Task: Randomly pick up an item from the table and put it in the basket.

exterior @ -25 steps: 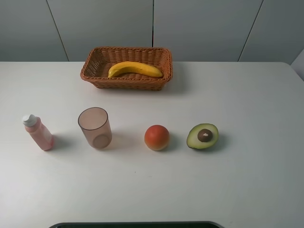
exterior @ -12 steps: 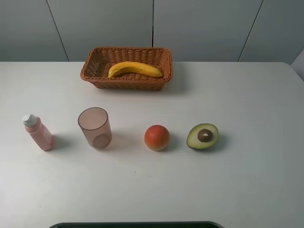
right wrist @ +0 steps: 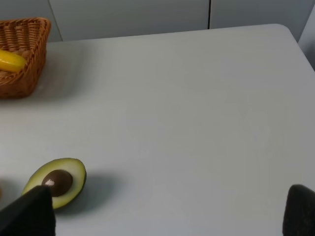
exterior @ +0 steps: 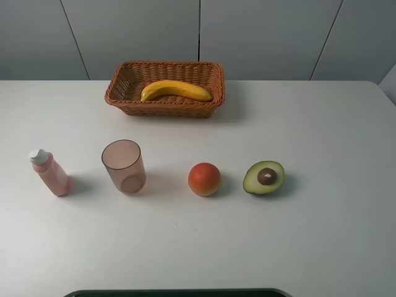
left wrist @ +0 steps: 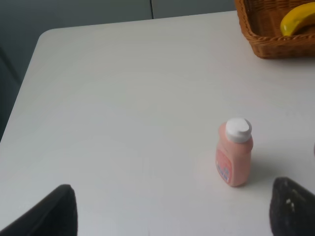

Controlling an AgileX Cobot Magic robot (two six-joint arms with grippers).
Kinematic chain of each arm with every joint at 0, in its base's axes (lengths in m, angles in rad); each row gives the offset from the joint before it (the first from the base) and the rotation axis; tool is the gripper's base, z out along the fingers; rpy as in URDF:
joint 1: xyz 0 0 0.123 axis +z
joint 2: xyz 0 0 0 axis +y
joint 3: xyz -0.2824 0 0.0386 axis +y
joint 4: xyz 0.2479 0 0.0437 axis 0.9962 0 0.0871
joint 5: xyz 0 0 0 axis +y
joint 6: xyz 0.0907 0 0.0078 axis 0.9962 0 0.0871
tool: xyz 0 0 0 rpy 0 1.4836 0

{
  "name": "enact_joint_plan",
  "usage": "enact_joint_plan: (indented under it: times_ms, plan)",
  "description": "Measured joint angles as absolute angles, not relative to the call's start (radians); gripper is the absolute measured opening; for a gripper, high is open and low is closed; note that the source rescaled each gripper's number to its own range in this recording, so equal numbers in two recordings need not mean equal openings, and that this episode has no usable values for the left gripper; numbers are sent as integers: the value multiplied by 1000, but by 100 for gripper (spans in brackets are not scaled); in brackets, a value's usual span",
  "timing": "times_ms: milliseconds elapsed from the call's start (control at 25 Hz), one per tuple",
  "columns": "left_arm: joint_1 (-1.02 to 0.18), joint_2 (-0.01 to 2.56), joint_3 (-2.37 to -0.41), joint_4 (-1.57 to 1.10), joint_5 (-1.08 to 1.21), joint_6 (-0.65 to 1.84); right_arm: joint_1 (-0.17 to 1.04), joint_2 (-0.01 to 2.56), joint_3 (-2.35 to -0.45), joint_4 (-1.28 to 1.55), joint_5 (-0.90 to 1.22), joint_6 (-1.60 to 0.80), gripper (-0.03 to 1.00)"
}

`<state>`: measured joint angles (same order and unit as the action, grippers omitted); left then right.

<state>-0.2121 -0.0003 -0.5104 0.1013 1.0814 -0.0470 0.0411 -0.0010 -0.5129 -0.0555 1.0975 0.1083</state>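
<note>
The yellow banana [exterior: 176, 90] lies inside the orange-brown wicker basket [exterior: 124, 98] at the back middle of the white table [exterior: 322, 136]. The banana's end also shows in the left wrist view [left wrist: 298, 19] and the right wrist view [right wrist: 10, 61], inside the basket [left wrist: 275, 46] [right wrist: 24, 44]. Neither arm shows in the exterior high view. My left gripper [left wrist: 172, 211] is open and empty, its dark fingertips [left wrist: 56, 211] wide apart near the table's front left. My right gripper [right wrist: 167, 211] is open and empty, its fingertips [right wrist: 301, 209] wide apart near the front right.
A pink bottle with a white cap [exterior: 49, 172] [left wrist: 234, 152] stands at the front left. A translucent pink cup [exterior: 124, 166], a round orange-red fruit [exterior: 204, 179] and a halved avocado [exterior: 264, 177] [right wrist: 55, 181] stand in a row to its right.
</note>
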Motion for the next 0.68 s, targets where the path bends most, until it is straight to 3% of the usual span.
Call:
enact_joint_plan:
  times_ms: [680]
  plan:
    - [-212,0,-510,101,1081,-47,41,-1,-513,-43,1098,108,100]
